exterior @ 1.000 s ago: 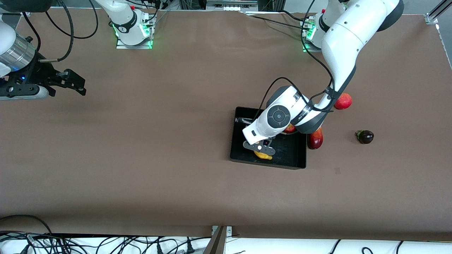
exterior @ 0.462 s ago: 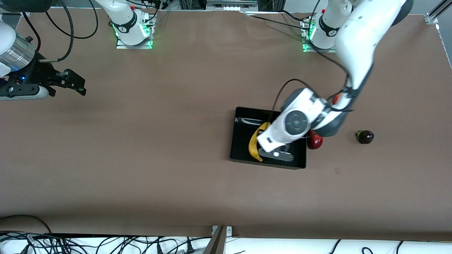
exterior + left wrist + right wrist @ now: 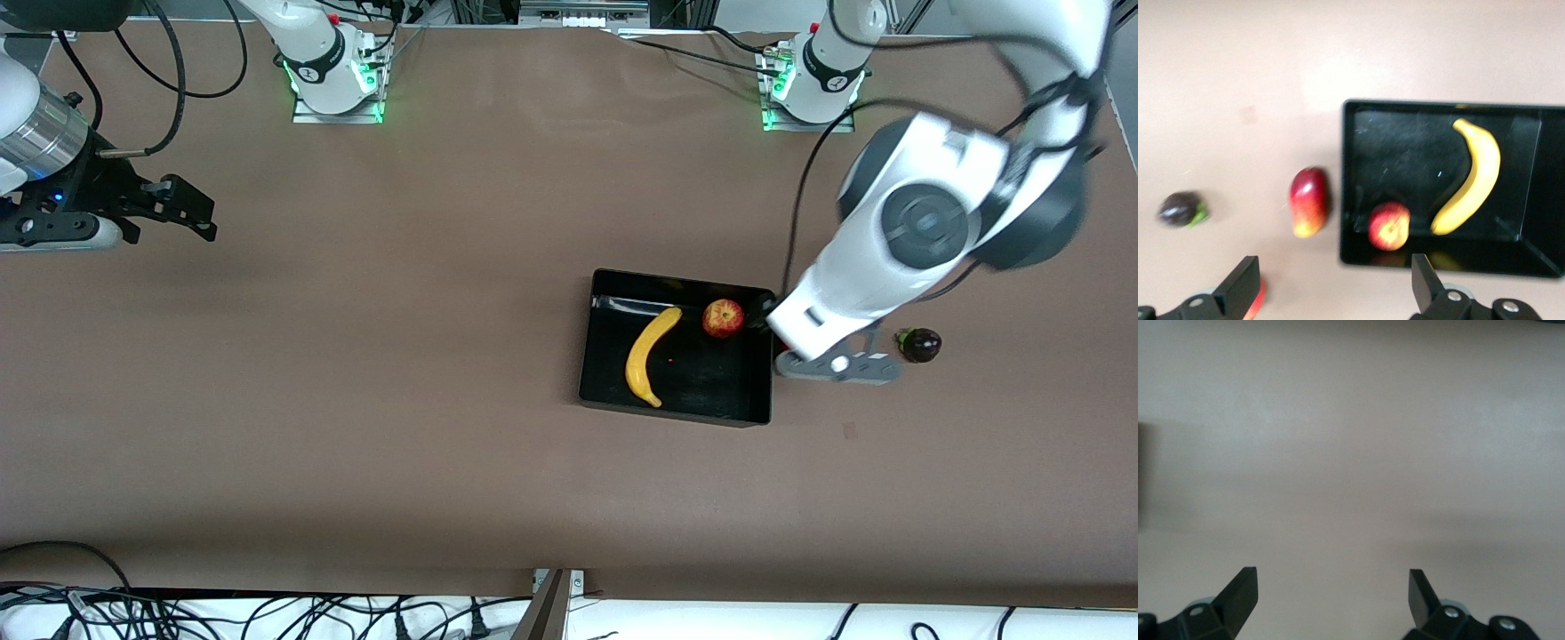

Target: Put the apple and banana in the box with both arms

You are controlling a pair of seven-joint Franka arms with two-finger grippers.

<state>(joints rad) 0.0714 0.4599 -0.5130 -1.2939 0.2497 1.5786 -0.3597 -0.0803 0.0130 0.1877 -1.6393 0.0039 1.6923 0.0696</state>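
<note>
We see the box (image 3: 676, 409) holding 2 fruits: the banana (image 3: 648, 356) and, beside it toward the left arm's end, the apple (image 3: 723, 317). The left gripper (image 3: 1331, 285) hangs empty, fingers apart, over the brown table (image 3: 400, 400) just beside the box. The right gripper (image 3: 1331, 599) waits, fingers apart, over bare table.

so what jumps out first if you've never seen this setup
The black box near mid-table, with the yellow banana and the apple lying apart inside it. Next, the big white left arm, its open left gripper up over the table beside the box. The right gripper waits, open, over bare table at the right arm's end.
</note>
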